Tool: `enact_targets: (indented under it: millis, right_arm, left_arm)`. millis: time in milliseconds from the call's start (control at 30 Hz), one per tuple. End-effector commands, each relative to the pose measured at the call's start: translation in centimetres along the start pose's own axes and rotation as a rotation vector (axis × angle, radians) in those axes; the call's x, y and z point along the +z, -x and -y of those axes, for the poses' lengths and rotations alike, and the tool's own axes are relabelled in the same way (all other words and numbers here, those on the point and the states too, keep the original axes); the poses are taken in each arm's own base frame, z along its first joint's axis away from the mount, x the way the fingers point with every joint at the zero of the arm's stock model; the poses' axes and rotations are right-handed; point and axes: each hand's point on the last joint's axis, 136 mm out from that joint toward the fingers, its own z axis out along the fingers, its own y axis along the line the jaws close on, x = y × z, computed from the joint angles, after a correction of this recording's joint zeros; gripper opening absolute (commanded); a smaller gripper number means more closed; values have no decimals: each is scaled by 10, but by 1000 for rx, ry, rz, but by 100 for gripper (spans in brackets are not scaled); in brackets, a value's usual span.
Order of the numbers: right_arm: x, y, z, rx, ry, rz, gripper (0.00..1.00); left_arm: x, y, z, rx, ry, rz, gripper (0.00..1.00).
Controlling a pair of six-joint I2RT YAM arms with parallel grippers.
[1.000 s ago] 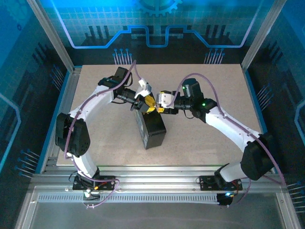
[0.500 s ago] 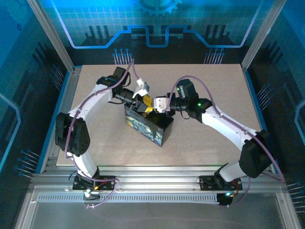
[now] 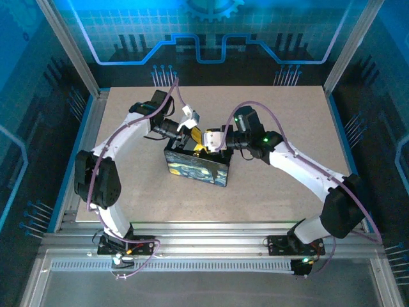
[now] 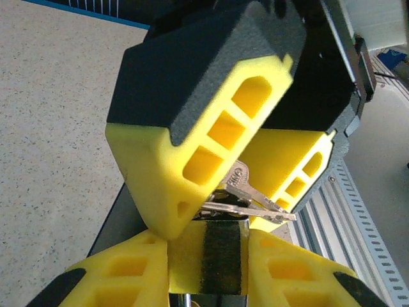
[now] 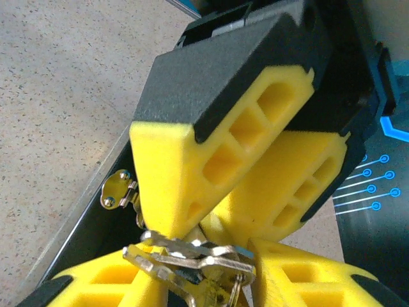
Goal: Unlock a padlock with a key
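**Two foam-fingered grippers meet over a painted box**

Both arms reach to the middle of the table [image 3: 287, 115], a pale speckled board. There the left gripper [image 3: 195, 135] and the right gripper [image 3: 206, 146] come tip to tip above the far edge of a black rectangular box [image 3: 198, 167]. Its near side carries swirling blue and yellow paint.

From the left wrist, the right gripper's fingers [image 4: 179, 153] are chunky wedges, with grainy black shells over bright yellow foam cut into rounded hollow cells. They slant together and close on the key [image 4: 238, 179]. It is a thin silvery piece, its round stamped head wedged between them and its toothed blade poking out to the right. A second flat blade [image 4: 255, 211] lies just under it.

From the right wrist, the left gripper's fingers [image 5: 172, 166] show the same wedge shape, narrowing to a thin gap directly above the keys. The keys lie crosswise on a wire ring [image 5: 238, 281]. Whether those tips pinch anything cannot be told. A paler brassy piece [image 5: 203, 291] hangs below, too cropped to identify. A small brass hinge plate [image 5: 118, 190] with two rivets sits on the box's black wall, just beside the fingers.
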Motion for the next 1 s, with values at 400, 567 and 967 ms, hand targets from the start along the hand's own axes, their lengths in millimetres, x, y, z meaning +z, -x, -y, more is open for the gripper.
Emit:
enact_targets:
  millis: [400, 567, 967]
  right_arm:
    - [20, 42, -21, -45, 128, 144, 28]
    - [23, 41, -23, -38, 139, 141, 37]
    - [32, 46, -25, -69, 170, 180, 28]
  left_arm:
    - [-2, 28, 2, 64, -64, 78, 0]
    - [-1, 26, 1, 52, -73, 79, 0]
    - [3, 26, -4, 40, -98, 74, 0]
